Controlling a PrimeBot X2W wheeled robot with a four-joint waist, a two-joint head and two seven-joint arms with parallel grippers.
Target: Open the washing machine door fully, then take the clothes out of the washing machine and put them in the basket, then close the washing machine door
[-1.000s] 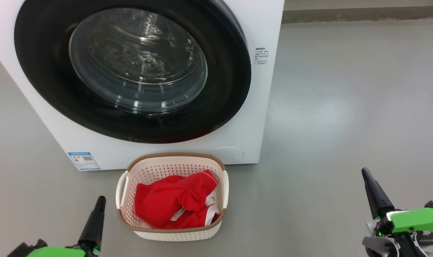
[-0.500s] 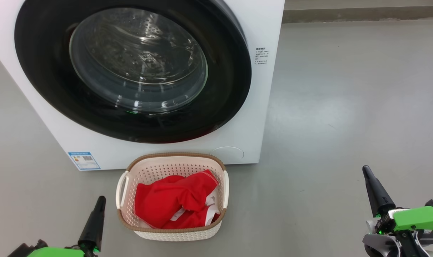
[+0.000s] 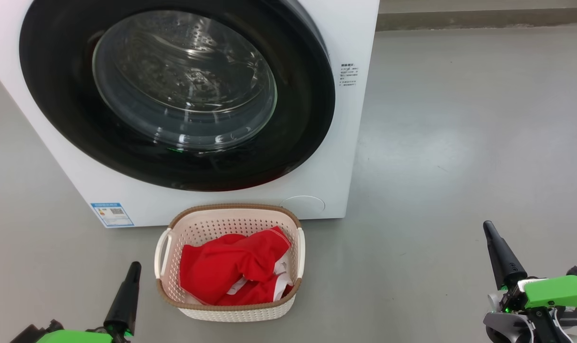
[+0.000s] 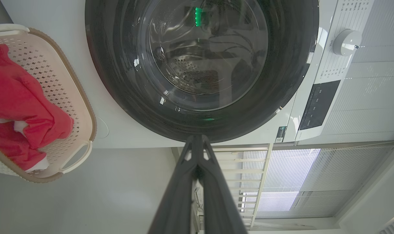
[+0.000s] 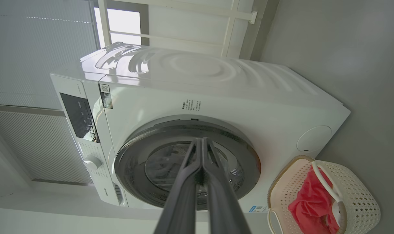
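The white washing machine [image 3: 355,43] stands ahead of me, and its round black-rimmed door [image 3: 174,95] lies shut flat against the front. On the floor before it sits the cream basket [image 3: 231,213], and the red clothes [image 3: 233,269] lie heaped inside. My left gripper [image 3: 135,265] is shut and empty at the lower left, just left of the basket. At the lower right my right gripper [image 3: 486,225] points up, shut and empty, well clear of the basket. The left wrist view shows the door [image 4: 203,65] and basket [image 4: 76,97]; the right wrist view shows the machine [image 5: 216,97], the door [image 5: 187,156] and the clothes [image 5: 310,201].
Grey floor [image 3: 460,143] stretches wide to the right of the machine. A blue label sticker [image 3: 111,214] marks the machine's lower left corner. The control panel with its dial [image 4: 345,42] sits above the door. Window blinds [image 5: 28,48] stand behind the machine.
My right gripper has shifted very slightly upward. The door, the basket, the clothes and my left gripper have not moved.
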